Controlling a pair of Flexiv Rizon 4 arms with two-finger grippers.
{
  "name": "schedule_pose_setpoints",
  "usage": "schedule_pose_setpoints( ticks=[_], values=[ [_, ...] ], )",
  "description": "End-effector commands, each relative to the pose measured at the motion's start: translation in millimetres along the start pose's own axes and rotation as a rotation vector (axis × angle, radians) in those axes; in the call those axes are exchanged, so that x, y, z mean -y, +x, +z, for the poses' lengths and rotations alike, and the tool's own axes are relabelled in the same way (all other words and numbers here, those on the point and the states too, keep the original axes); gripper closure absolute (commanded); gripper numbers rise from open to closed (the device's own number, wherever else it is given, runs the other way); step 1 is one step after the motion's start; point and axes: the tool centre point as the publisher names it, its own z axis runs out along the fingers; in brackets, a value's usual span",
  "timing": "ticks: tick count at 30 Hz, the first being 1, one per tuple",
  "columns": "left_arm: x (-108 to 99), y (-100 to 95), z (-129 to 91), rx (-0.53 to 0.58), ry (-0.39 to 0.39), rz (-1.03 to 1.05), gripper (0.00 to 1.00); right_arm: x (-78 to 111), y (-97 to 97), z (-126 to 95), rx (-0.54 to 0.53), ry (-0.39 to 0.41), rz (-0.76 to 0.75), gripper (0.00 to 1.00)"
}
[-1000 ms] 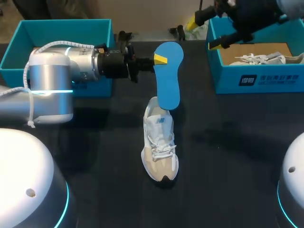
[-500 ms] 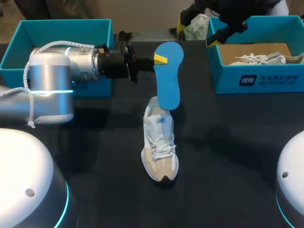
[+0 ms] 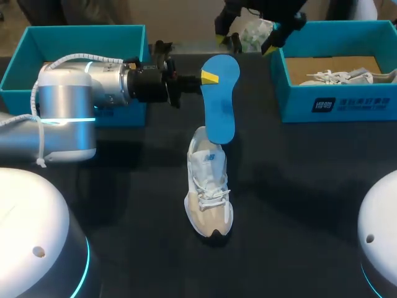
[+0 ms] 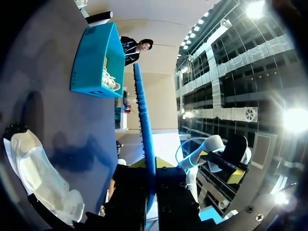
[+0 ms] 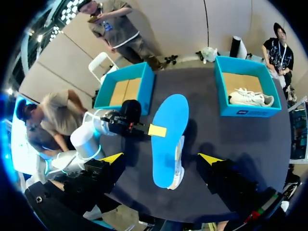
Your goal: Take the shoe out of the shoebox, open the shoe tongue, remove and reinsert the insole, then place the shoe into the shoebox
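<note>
My left gripper (image 3: 209,77) is shut on the toe end of the blue insole (image 3: 221,102) and holds it in the air, its heel end hanging over the heel of the shoe. The white and beige shoe (image 3: 209,189) lies on the dark table, toe toward the front edge. In the left wrist view the insole (image 4: 144,130) runs edge-on between the gripper's (image 4: 150,180) fingers, with the shoe (image 4: 38,173) below it. My right gripper (image 3: 245,42) hovers open and empty high above the back middle of the table. In its own view the right gripper (image 5: 161,159) looks down on the insole (image 5: 168,132).
A teal shoebox (image 3: 335,102) at the back right holds a second white shoe (image 3: 347,76). Another teal shoebox (image 3: 25,62) stands at the back left, partly behind my left arm (image 3: 68,108). A small white-green bundle (image 3: 255,34) lies on the floor behind the table.
My right gripper has moved left along the back, from over the right shoebox toward the middle, staying open. The left arm, insole and shoe have not moved.
</note>
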Motion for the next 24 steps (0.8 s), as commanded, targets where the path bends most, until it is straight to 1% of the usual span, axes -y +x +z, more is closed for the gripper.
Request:
schedule_pose_setpoints(
  ticks=[1,6,12,15,24],
  values=[
    [0,0.3,0,0.003,0.0,0.0,1.0,-2.4,5.6,0,0.149,0.013,-0.007,0.0],
    [0,0.3,0,0.003,0.0,0.0,1.0,-0.6,6.8,1,0.167,0.018,-0.008,0.0],
    [0,0.3,0,0.003,0.0,0.0,1.0,0.3,8.4,6,0.247,0.037,-0.005,0.0],
    [0,0.3,0,0.003,0.0,0.0,1.0,0.7,8.4,9,0.245,0.04,0.001,0.0],
    [0,0.3,0,0.003,0.0,0.0,1.0,-0.3,18.8,19,0.246,0.054,-0.029,0.0]
  ],
)
